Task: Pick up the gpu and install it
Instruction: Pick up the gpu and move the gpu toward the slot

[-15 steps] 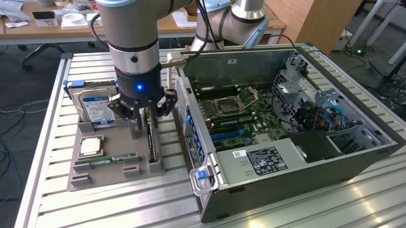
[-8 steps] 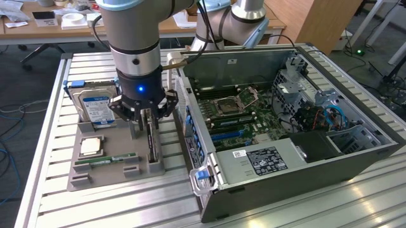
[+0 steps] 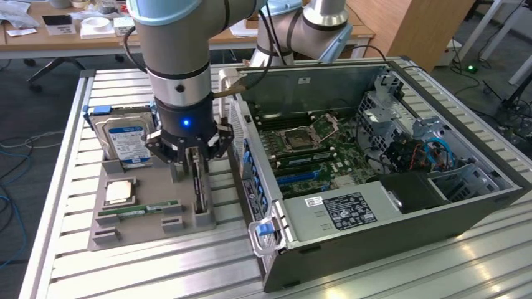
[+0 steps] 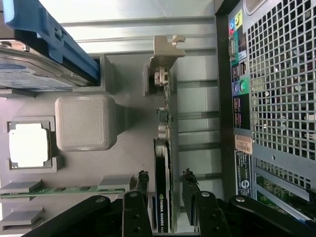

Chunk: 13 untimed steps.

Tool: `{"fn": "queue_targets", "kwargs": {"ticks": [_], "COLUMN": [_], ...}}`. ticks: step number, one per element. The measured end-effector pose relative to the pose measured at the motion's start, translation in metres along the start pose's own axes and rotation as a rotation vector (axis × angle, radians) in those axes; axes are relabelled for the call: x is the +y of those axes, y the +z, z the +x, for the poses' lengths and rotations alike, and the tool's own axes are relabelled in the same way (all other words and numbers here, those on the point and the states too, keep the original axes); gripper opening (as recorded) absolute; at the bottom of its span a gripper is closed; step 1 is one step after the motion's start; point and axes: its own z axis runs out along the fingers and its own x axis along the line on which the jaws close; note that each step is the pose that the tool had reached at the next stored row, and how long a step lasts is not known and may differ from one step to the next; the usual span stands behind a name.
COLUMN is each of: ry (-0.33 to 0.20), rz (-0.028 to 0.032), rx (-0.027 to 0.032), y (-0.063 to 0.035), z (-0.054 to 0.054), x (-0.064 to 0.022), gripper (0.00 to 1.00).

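The gpu [image 3: 199, 190] stands on its edge in a slot of the grey holder tray [image 3: 141, 232], just beside the open computer case [image 3: 390, 187]. In the wrist view the gpu [image 4: 163, 163] is a thin dark card, its silver bracket [image 4: 165, 49] at the far end. My gripper [image 3: 194, 163] hangs straight over it. The gripper [image 4: 165, 183] is open, one black fingertip [image 4: 143, 178] on each side of the card. A narrow gap shows on both sides. The motherboard's blue slots [image 3: 299, 177] lie inside the case.
The tray also carries a silver blue-labelled hard drive [image 3: 124, 140], a processor chip [image 3: 119, 191] and a green RAM stick [image 3: 137, 210]. The case's rear panel [image 4: 276, 98] stands close to the card. A second arm [image 3: 316, 25] rises behind the case.
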Motion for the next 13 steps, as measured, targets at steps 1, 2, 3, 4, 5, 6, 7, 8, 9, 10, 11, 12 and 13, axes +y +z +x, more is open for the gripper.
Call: {"fn": "queue_targets", "kwargs": {"ticks": [1,2,3,4,5,6,7,8,9,10,11,12,13], "ry": [0.000,0.000,0.000,0.000,0.000,0.000,0.000,0.000,0.000,0.000,0.000,0.000,0.000], "rz": [-0.0001,-0.0001,-0.0001,0.0000,0.0000,-0.0001,0.0001,-0.0001,0.0000,0.0000,0.0000,0.0000,0.0001], "rx": [-0.0001,0.0000,0.0000,0.0000,0.0000,0.0000,0.0001,0.0000,0.0000,0.0001,-0.0001,0.0000,0.0001], "y": [0.0016,0.0034,0.0050,0.0065,0.0077,0.0085,0.0088,0.0093,0.0099,0.0104,0.0110,0.0115,0.0121], "z": [0.000,0.000,0.000,0.000,0.000,0.000,0.000,0.000,0.000,0.000,0.000,0.000,0.000], "x": [-0.0001,-0.0001,-0.0002,-0.0003,-0.0003,-0.0004,-0.0004,-0.0004,-0.0003,-0.0002,0.0000,0.0003,0.0006], "gripper": [0.42,0.42,0.42,0.42,0.42,0.42,0.42,0.42,0.42,0.42,0.42,0.42,0.42]}}
